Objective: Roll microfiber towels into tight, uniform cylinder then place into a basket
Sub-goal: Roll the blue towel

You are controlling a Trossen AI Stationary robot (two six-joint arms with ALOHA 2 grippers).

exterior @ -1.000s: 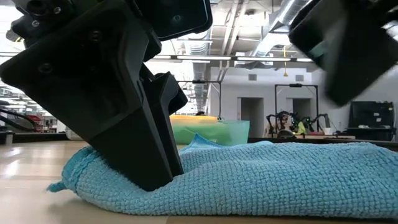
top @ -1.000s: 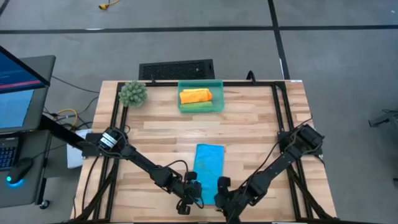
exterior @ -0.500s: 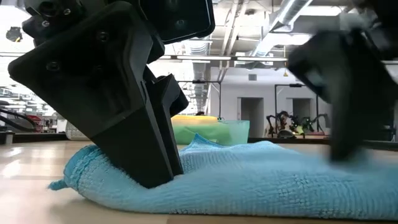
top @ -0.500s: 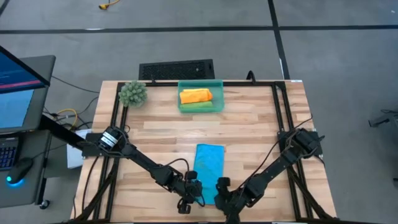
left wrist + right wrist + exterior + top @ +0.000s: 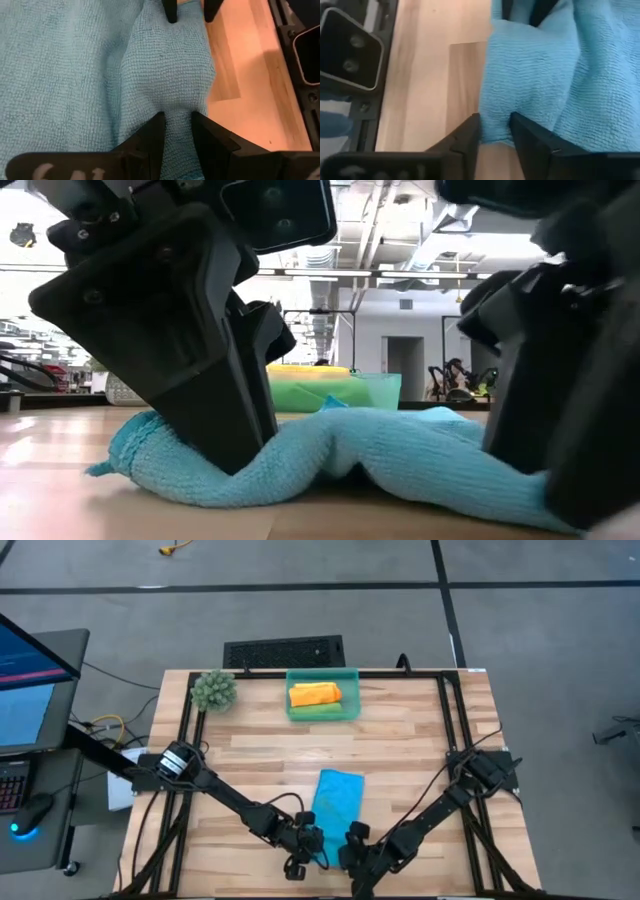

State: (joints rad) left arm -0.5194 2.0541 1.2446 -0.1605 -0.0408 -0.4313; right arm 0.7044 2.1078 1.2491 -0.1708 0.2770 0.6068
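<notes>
At the bench's six o'clock edge, the left claw (image 5: pixel 312 843) and right claw (image 5: pixel 352 843) — the left on the blue towel's (image 5: pixel 337 798) near hem, the right still closing on it — have just bunched and lifted it, starting the roll toward the basket (image 5: pixel 322 673) at twelve.

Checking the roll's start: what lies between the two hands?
In the low view, a raised hump of the blue towel spans between the left hand and right hand, the right still closing on its near edge.

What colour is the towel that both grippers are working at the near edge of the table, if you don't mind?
The towel is bright blue; it shows best in the left wrist view.
</notes>
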